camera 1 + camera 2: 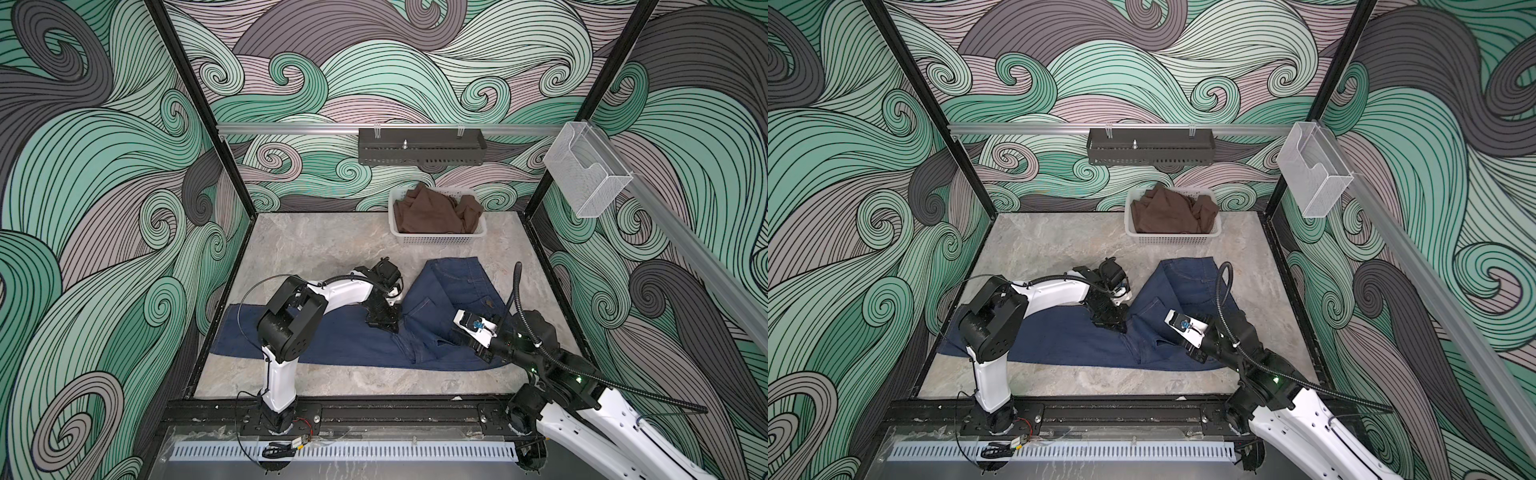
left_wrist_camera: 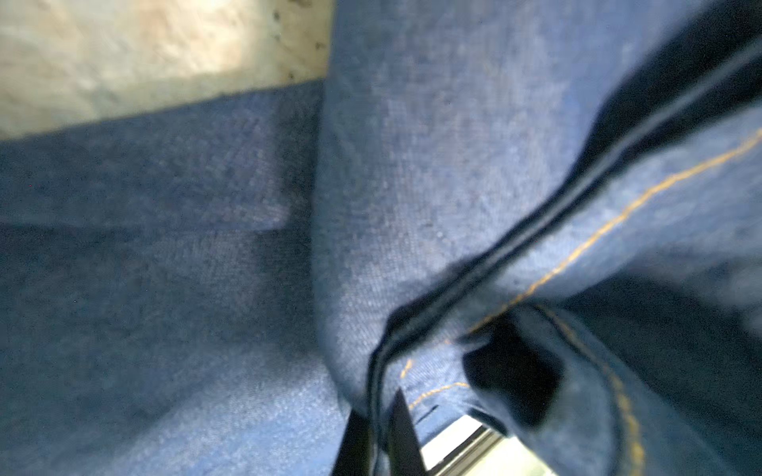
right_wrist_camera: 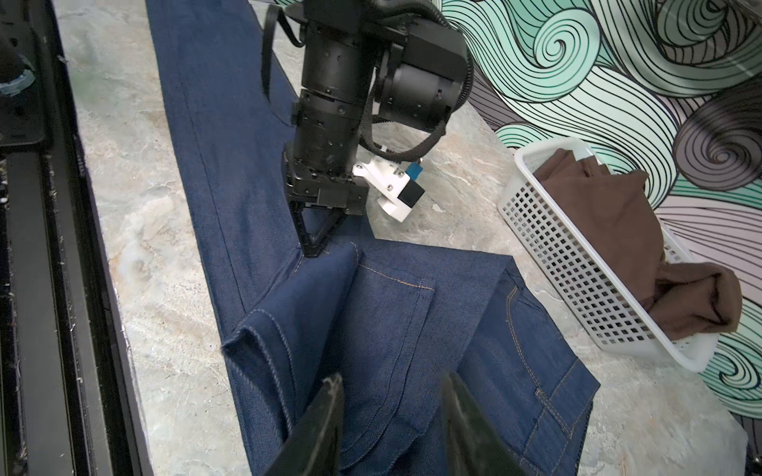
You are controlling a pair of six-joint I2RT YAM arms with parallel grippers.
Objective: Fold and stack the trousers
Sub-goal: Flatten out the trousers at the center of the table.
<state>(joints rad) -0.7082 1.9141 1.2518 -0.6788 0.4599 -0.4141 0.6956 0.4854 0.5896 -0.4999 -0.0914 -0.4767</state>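
The long dark blue denim trousers (image 1: 440,291) are lying flat on the grey stone-look table (image 1: 316,245), stretching across its front half from the 9 o'clock edge to right of the middle in both top views. The legs are pointing to 9 o'clock. The waist end is bending up toward 1 o'clock, so the long line of the trousers is running from 9 to 3 and then turning at the hip. It is not straight.

The left claw (image 3: 312,247) is closed tight and is pinching a fold of the denim at the seam where the legs are meeting. The right claw (image 3: 391,379) is hanging just over the hip part with its two fingers apart, holding nothing.

I think the folding is only starting, and the arms are getting the trousers ready for the first fold. Next, the right claw is going to need to go down and grab the cloth by the waist, so both claws are lifting together. The denim looks thick and floppy, so a weak pinch could slip.

At 12 o'clock a white plastic basket (image 1: 436,239) is holding a crumpled brown cloth (image 1: 428,212).
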